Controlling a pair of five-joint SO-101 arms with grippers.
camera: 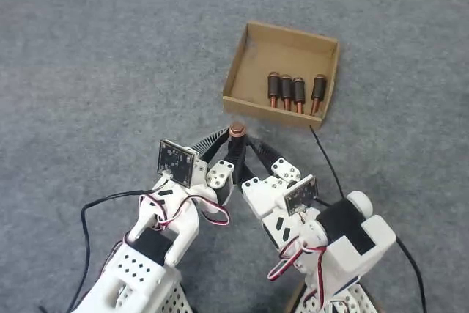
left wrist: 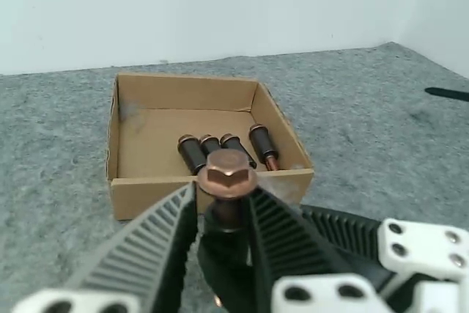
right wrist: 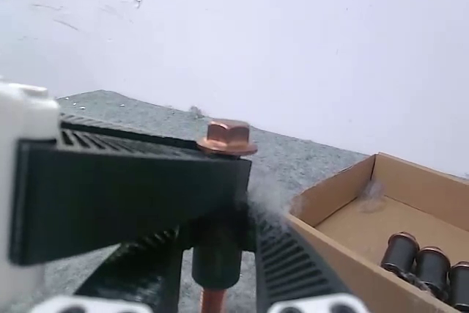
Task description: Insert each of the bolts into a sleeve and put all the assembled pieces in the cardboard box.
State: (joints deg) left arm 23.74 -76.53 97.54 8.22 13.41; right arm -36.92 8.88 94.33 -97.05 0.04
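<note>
A copper bolt [camera: 237,131] stands upright inside a black sleeve [left wrist: 227,218], its hex head [left wrist: 228,174] a little above the sleeve's top. Both arms meet at this piece, just in front of the cardboard box [camera: 236,71]. My left gripper [left wrist: 223,221] is part open around the sleeve just under the bolt head. My right gripper [right wrist: 216,269] is shut on the sleeve lower down, where the bolt's tip [right wrist: 212,302] pokes out below. Several assembled pieces [camera: 295,91] lie side by side in the box.
Grey carpet [camera: 95,93] covers the table all around. The box's open left half [camera: 260,56] is bare. Cables trail from both arms, one black lead [camera: 328,163] running near the box's front right corner. A white wall stands behind the table.
</note>
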